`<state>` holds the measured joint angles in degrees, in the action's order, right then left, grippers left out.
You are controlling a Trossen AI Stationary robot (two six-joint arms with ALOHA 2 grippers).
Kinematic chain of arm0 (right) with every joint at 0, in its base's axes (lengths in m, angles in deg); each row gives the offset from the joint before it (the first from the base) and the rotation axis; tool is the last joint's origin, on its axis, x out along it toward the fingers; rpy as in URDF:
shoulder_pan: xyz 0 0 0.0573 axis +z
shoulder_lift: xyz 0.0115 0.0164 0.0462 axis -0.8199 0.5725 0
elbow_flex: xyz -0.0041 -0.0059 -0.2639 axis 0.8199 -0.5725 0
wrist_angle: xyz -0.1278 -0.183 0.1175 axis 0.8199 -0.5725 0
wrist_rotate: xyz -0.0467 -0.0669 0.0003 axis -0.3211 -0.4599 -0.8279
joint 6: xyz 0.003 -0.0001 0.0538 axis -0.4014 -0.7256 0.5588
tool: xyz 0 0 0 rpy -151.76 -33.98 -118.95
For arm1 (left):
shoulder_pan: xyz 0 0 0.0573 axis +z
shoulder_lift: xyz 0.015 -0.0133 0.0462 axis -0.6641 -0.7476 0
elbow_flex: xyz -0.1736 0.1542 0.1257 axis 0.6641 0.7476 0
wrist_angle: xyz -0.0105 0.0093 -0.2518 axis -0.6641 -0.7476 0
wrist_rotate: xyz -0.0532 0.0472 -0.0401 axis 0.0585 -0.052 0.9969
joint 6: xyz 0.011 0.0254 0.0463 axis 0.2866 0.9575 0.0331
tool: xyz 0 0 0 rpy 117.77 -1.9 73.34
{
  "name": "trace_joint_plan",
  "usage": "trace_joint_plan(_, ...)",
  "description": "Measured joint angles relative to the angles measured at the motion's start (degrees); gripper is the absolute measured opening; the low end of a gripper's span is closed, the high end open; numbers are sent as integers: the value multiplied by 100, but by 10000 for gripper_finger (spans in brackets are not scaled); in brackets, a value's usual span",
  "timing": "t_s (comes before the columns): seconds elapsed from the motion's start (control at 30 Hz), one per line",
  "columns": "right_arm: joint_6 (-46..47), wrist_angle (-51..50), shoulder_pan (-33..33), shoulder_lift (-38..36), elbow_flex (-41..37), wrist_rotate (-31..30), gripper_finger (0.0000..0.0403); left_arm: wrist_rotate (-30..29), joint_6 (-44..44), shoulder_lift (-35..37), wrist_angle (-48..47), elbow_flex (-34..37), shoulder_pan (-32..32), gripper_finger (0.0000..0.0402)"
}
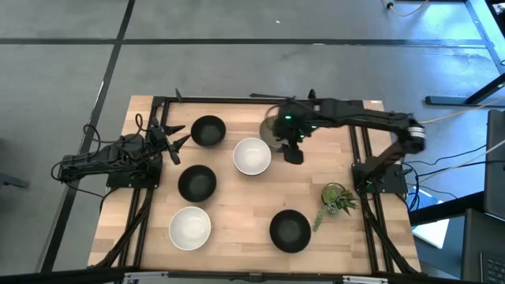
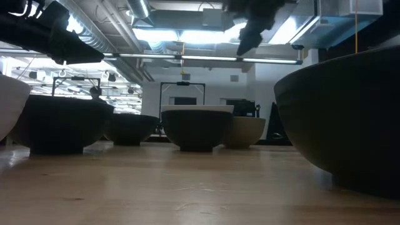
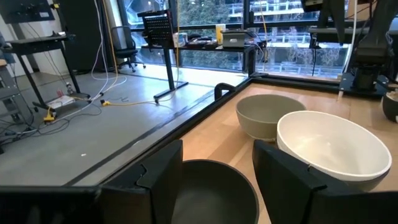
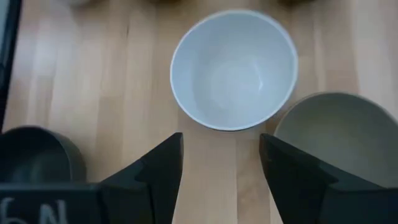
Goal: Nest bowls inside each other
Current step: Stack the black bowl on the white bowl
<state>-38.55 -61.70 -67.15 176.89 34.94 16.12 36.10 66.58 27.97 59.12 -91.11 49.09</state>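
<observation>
Several small round bowls stand upright on the wooden table [image 1: 237,260]. Three are black [image 1: 208,130] [image 1: 196,182] [image 1: 289,230] and two are white [image 1: 252,156] [image 1: 190,227]. One is grey-green [image 1: 271,128], half hidden under my right arm. My right gripper [image 1: 293,151] hangs open above the table, pointing slantwise down. In its wrist view the gripper [image 4: 221,177] has bare wood between its fingers, with the white bowl [image 4: 233,68] and the grey-green bowl [image 4: 336,134] just beyond. My left gripper [image 1: 172,136] waits open at the left edge, beside the far black bowl [image 3: 211,186].
A green plant sprig [image 1: 338,199] lies near the right edge. Black frame rails [image 1: 361,150] run along the table's left, right and far sides. Bare wood shows in the middle near part [image 1: 245,205]. In the low view a black bowl [image 2: 344,106] looms close on the right.
</observation>
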Motion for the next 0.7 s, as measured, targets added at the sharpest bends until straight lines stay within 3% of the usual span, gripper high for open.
trace_joint_plan(0.43, 1203, 3034, -50, -3139, -3567, -294, 211, 0, -420, -2, 7, -1, 1, 189)
trace_joint_plan(0.7, 1725, 4255, -50, -3967, -4609, -707, 211, -38, -577, -2, 440, -1, -1, 189)
